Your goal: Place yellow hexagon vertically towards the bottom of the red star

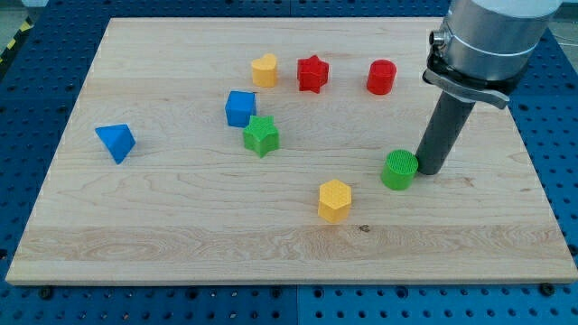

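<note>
While you've got this frame up, here's the rundown of the board.

Board: pale wooden board [181, 226] sitting on a blue perforated table [27, 126], grain running left to right.

My tip: your dark rod comes down from the grey arm housing [488, 41] at the view's top right, and my tip [428, 171] sits on the wood, touching or just about touching the right side of the green cylinder. No jaws on this thing, so nothing is gripped; it's only a bare rod resting beside a block.

Green cylinder: ribbed green round block [399, 170], right of centre, up and to the right of the yellow hexagon.

Yellow hexagon: the yellow six-sided block [334, 199] is in the lower middle of the board, standing apart from everything. It's well below the red star and a touch to the right of it.

Red star: red star-shaped block [313, 73] near the view's top, between two neighbours.

Yellow block: rounded yellow piece [265, 69], just left of the red star; you can't really make out its shape.

Red cylinder: red round block [382, 77], right of the red star.

Blue cube: chunky blue block [240, 108], touching the green star at its lower right.

Green star: green star-shaped block [261, 135], left of centre.

Blue triangle: blue wedge [116, 142], alone at the view's left.
</note>
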`<action>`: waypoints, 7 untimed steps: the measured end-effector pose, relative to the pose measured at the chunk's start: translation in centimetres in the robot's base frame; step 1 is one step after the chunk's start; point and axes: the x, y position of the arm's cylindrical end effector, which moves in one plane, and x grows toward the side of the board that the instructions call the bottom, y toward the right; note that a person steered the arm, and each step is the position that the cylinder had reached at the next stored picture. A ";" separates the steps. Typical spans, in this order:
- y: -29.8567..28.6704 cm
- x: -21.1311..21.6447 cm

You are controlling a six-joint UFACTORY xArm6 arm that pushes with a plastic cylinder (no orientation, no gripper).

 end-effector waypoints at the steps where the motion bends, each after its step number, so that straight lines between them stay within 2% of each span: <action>1: 0.6 2.2; 3: 0.3 8.8; 5: -5.6 8.5; 7: -16.3 7.4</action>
